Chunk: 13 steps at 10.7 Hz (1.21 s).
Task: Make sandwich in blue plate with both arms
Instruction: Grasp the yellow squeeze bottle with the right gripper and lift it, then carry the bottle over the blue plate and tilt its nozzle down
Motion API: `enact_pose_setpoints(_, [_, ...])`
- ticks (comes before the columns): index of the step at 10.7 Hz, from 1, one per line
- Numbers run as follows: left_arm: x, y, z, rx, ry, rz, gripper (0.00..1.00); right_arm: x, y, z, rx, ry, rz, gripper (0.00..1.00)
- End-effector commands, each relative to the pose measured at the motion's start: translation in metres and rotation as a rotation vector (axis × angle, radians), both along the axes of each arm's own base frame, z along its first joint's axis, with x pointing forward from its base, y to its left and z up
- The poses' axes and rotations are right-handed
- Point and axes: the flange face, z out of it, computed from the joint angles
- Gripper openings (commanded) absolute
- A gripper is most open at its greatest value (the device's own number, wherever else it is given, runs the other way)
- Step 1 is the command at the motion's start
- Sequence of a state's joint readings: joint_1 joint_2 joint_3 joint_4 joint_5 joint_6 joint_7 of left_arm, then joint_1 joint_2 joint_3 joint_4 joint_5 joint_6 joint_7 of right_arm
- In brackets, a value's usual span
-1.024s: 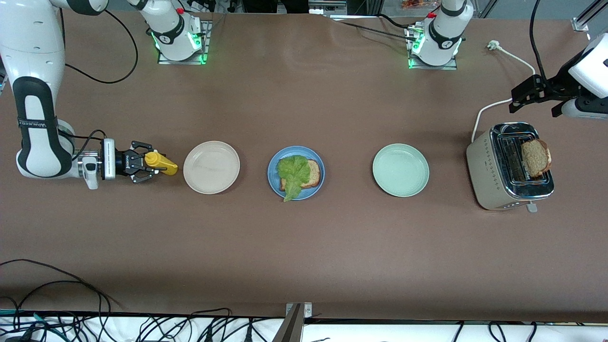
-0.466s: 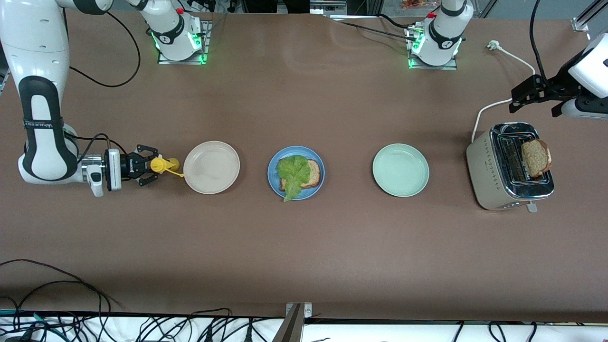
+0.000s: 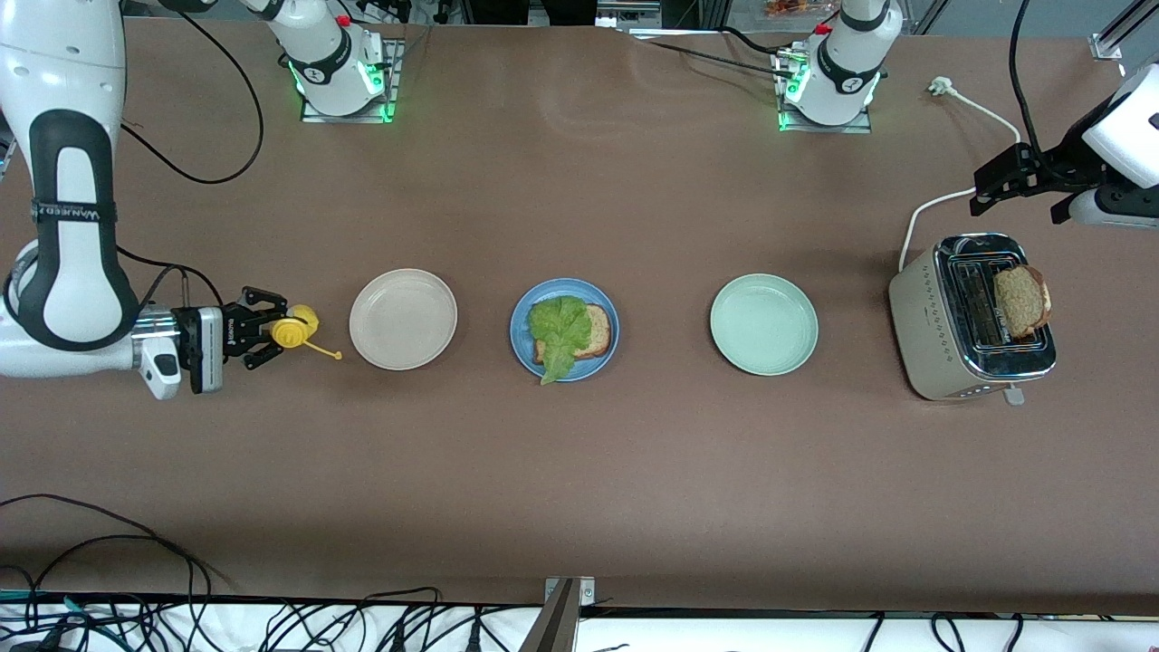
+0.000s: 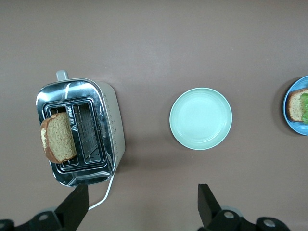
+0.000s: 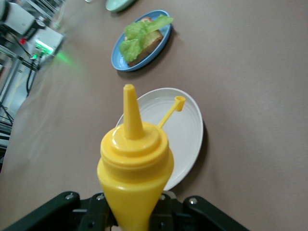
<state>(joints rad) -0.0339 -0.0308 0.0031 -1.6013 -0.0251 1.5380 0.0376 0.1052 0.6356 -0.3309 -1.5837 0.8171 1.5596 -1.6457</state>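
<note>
Yellow squeeze bottle in right gripper — probably upright

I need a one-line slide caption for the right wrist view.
Right gripper holds mustard bottle near beige plate; lettuce-topped toast on blue plate.

Lettuce-topped toast on blue plate

I read one clear marking: "WANEED", printed white on the black band of the right arm, above and just back from the right gripper. A small white label on that gripper's body stays illegible to me.
</note>
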Motion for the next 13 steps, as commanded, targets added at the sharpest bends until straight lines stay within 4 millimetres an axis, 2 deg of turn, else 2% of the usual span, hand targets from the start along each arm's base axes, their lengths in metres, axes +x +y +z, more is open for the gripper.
enact_pose_setpoints(1, [0.000, 0.000, 0.000, -0.019, -0.007, -0.019, 1.00, 0.015, 0.047, 0.053, -0.229, 0.083, -0.003, 0.12])
enact_pose_setpoints(3, [0.003, 0.003, -0.005, -0.020, -0.001, -0.014, 1.00, 0.025, 0.088, 0.072, -0.334, 0.097, -0.020, 0.12])
enact_pose_setpoints(6, [0.003, 0.003, -0.004, -0.020, -0.002, -0.014, 1.00, 0.032, 0.169, 0.094, -0.546, 0.006, 0.049, 0.12])
enact_pose_setpoints(7, [0.001, 0.004, -0.006, -0.022, 0.004, -0.012, 1.00, 0.030, 0.201, 0.094, -0.614, -0.033, 0.080, 0.12])
enact_pose_setpoints(11, [0.002, 0.000, -0.003, -0.023, -0.002, -0.018, 1.00, 0.019, 0.307, 0.082, -0.875, -0.218, 0.244, 0.12])
enact_pose_setpoints(13, [0.003, -0.001, -0.006, -0.023, 0.003, -0.020, 1.00, -0.001, 0.362, 0.075, -0.991, -0.319, 0.325, 0.12])
